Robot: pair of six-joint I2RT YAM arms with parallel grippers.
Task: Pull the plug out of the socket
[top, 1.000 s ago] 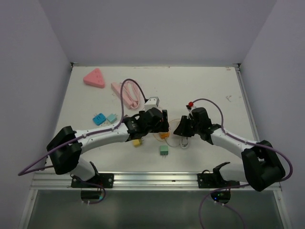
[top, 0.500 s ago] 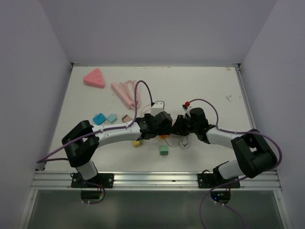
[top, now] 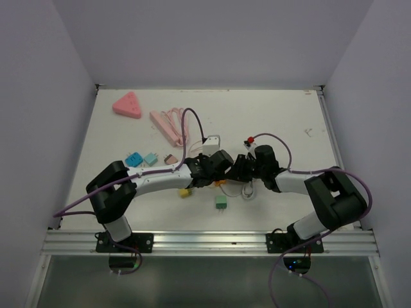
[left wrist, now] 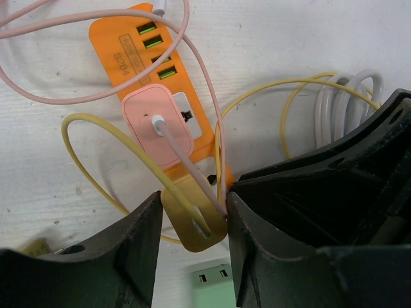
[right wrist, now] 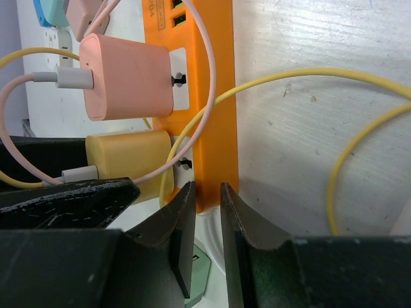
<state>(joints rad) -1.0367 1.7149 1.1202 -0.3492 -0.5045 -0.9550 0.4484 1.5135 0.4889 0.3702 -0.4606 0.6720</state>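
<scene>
The socket is an orange power strip (left wrist: 125, 54) lying at the table's middle (top: 220, 182). A pink plug (left wrist: 157, 122) and a yellow plug (left wrist: 183, 228) sit in it side by side, each with a thin cable. My left gripper (left wrist: 194, 197) is shut on the yellow plug, one finger against each of its sides. In the right wrist view the yellow plug (right wrist: 125, 157) is still seated against the strip (right wrist: 215, 96). My right gripper (right wrist: 209, 192) is shut on the strip's near end. From above, both grippers meet over the strip, left gripper (top: 218, 168) and right gripper (top: 239, 172).
A green adapter (top: 221, 202) lies just in front of the strip, with a white cable coil (left wrist: 347, 96) and yellow cable loops (left wrist: 96, 122) around it. Farther off lie a pinkish-brown adapter (top: 210, 142), blue adapters (top: 134, 159), a pink strip (top: 166, 126) and a pink triangle (top: 128, 105).
My left gripper moved down to the strip and closed from wide open onto the yellow plug. The right gripper shifted left with the strip and stayed shut.
</scene>
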